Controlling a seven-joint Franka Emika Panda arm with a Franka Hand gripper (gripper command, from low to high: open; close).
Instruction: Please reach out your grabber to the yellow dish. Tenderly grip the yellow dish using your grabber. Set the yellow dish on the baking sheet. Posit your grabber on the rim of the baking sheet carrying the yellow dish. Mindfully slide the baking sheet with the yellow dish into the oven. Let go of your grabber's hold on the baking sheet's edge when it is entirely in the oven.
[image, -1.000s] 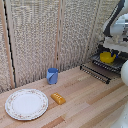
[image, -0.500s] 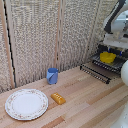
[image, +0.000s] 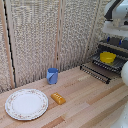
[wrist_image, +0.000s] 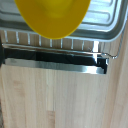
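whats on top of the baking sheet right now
A small round bright yellow dish sits on the dark metal slatted baking sheet at the toaster oven's front opening. The tray surface under the dish is covered.

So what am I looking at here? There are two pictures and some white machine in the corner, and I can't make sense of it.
The white shape at the exterior view's upper right is a robot arm. One picture comes from a camera standing off in the room; the other from a camera on the arm's wrist, looking down. On the wooden table lie a patterned white plate, an orange-yellow block and a blue mug. At the exterior view's right sits a small oven with its door down. A yellow dish rests on the oven's metal baking sheet; the wrist view shows both from above. The arm's gripper itself is visible, and nothing seems to be held.
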